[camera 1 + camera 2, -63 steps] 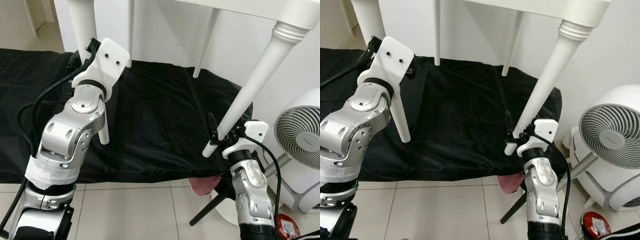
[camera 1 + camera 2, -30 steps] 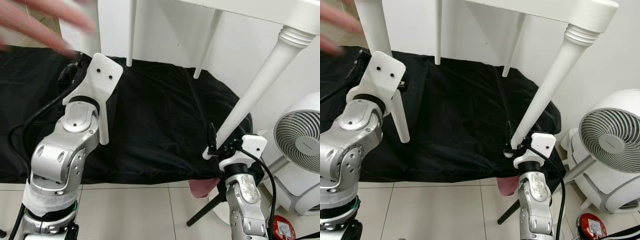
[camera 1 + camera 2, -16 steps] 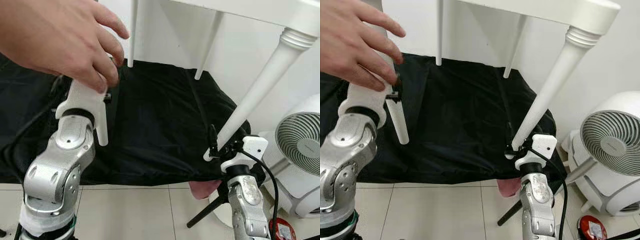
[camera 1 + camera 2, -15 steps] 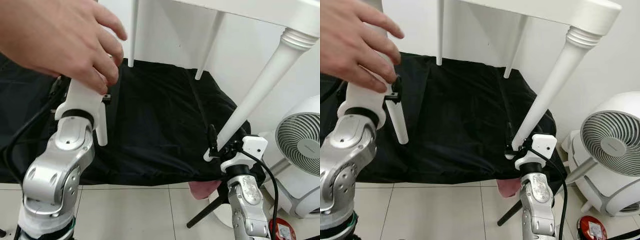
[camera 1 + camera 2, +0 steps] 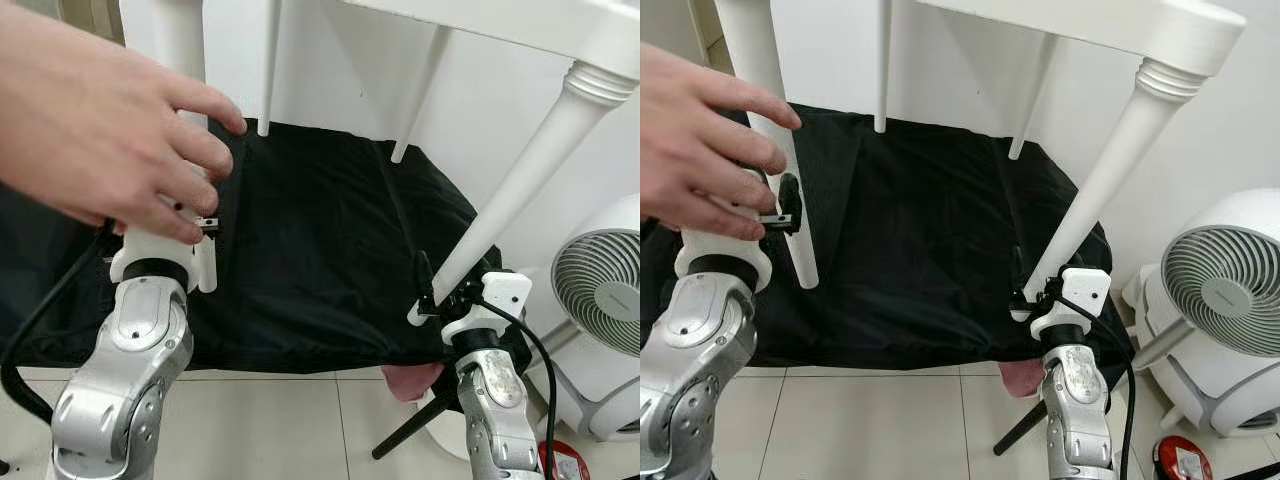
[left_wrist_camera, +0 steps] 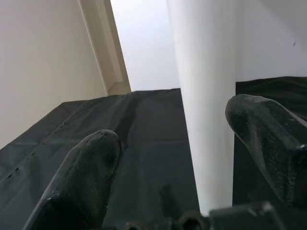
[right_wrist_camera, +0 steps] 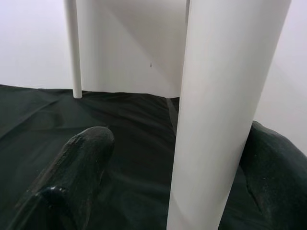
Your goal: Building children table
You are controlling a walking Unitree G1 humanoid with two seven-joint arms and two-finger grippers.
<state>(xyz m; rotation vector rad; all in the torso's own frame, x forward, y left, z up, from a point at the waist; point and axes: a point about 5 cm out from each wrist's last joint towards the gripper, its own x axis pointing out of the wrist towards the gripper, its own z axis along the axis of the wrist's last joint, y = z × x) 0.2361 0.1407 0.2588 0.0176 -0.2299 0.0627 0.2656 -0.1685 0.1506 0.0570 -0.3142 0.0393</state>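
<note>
A white children's table (image 5: 520,20) stands on a black cloth (image 5: 320,250). Its thick front legs are near me and two thin legs stand behind. My right gripper (image 5: 432,292) is at the foot of the front right leg (image 5: 520,185). In the right wrist view that leg (image 7: 225,110) lies against one finger, with a gap to the other finger (image 7: 86,148). My left gripper (image 5: 780,205) is around the front left leg (image 5: 765,110), which in the left wrist view (image 6: 206,96) also stands between spread fingers. A person's hand (image 5: 90,130) rests over my left wrist.
A white fan (image 5: 605,300) stands on the tiled floor (image 5: 270,420) at the right. A pink cloth (image 5: 412,380) and a black rod (image 5: 405,440) lie below the black cloth's front edge. A white wall closes the back.
A person's hand has come in from the left and settled on my left wrist. My left arm has sunk lower along the front left leg. The right gripper stays at its leg.
</note>
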